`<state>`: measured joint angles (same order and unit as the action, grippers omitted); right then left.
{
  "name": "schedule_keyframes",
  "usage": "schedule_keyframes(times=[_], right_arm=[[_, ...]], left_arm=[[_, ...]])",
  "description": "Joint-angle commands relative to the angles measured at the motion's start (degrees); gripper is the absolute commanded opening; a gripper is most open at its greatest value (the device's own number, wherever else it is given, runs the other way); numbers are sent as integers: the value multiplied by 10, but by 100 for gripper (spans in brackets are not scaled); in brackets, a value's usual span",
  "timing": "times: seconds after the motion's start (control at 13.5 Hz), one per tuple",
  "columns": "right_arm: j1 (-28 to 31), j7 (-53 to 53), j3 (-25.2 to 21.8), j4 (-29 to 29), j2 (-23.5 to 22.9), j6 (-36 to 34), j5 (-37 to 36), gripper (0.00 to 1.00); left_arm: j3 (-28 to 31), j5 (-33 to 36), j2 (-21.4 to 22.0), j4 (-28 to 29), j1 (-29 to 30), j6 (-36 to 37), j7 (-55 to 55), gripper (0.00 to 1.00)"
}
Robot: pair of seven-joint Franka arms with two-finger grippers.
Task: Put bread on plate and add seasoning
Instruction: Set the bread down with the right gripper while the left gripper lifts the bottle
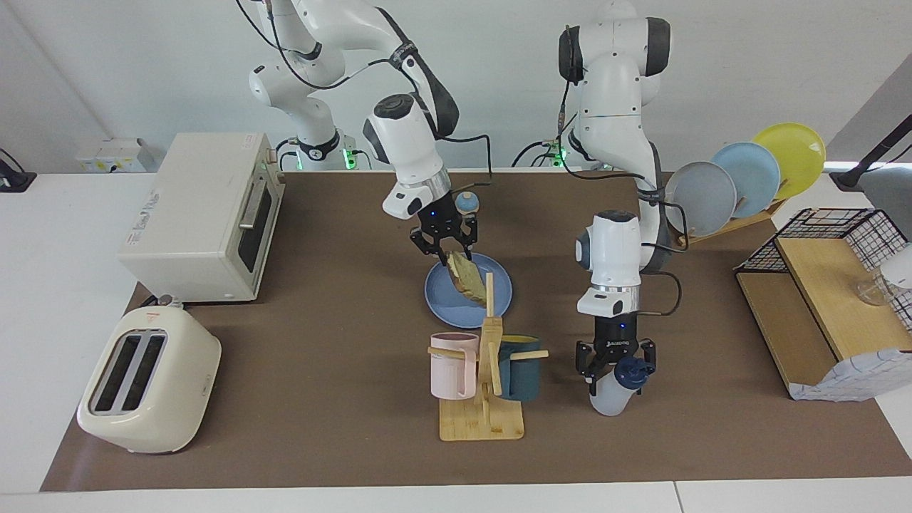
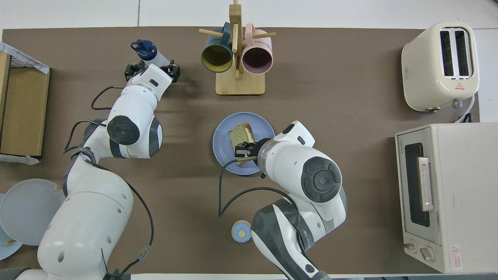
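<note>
Smooth matt plate [image 1: 442,296], speckled bread [image 1: 467,272]

Robotics laboratory, arranged as a mock kitchen. Two white arms [image 1: 620,121] bolted at one long edge of a white table [image 1: 57,299], cabling exposed, plain pale wall around. Brown mat [image 1: 320,399] laid as work surface. Kitchen props set out on it: cream two-slot toaster [image 1: 146,381], toaster oven [image 1: 203,214], wooden mug tree [image 1: 484,385] with pink and teal mugs, dish rack of upright plates [image 1: 744,178], wooden shelf with wire basket [image 1: 830,299]. No sink, hob or cupboards: appliances staged, not installed.
</note>
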<state>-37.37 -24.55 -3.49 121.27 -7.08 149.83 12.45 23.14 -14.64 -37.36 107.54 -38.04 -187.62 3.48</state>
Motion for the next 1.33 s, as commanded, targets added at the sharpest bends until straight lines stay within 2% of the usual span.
schedule_keyframes(times=[0.0,0.15,0.44,0.52,0.66,0.89,1.11,1.26], right_arm=[[26,17,2,-36,12,-65,3,100],[41,25,2,-53,15,-102,2,100],[59,40,2,-54,21,-110,13,100],[57,49,2,-53,22,-112,13,100],[50,48,3,-47,35,-124,12,100],[49,49,6,-51,55,-138,13,100],[52,50,6,-50,72,-210,13,100],[51,50,7,-57,85,-218,9,100]], left_arm=[[1,-1,-9,-24,5,24,1,0],[1,1,-9,-28,23,21,-4,0],[0,0,18,-23,17,37,-5,0],[1,1,38,-22,16,69,-14,0],[0,1,86,-21,16,141,-111,0],[1,1,175,-16,17,303,-222,0],[1,1,257,6,16,456,-378,0],[1,1,314,40,14,514,-486,0]])
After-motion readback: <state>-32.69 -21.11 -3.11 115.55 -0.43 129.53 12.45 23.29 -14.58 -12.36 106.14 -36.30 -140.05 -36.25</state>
